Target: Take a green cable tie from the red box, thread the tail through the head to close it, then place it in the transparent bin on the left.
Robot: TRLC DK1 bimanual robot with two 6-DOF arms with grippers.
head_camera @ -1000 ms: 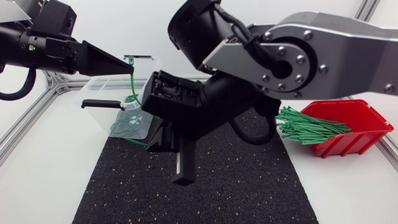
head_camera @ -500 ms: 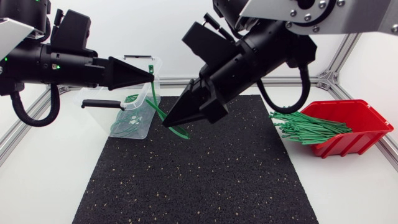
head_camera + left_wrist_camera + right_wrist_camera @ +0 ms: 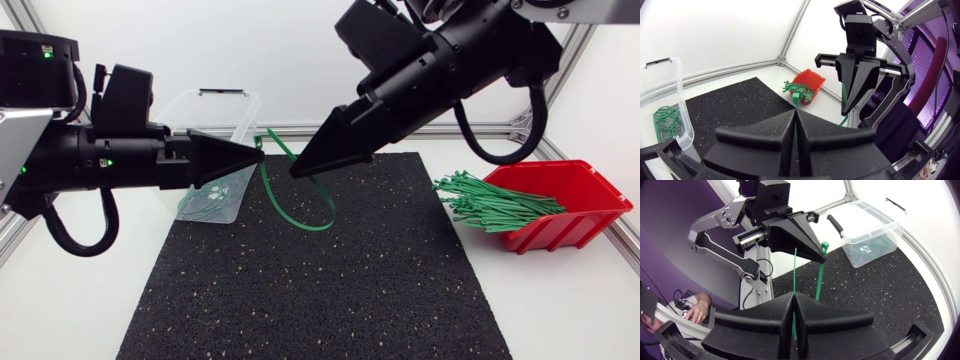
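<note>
Threading is judged pending; the green cable tie (image 3: 305, 223) is clamped head-end in the left gripper (image 3: 258, 157) and tail-end in the right gripper (image 3: 293, 172), looping below both tips; placement in the transparent bin (image 3: 232, 112) is left.

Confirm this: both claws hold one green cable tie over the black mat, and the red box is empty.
Wrong: the head view shows the red box holding a bundle of green ties. The left claw and right claw do both hold one cable tie over the black mat.
</note>
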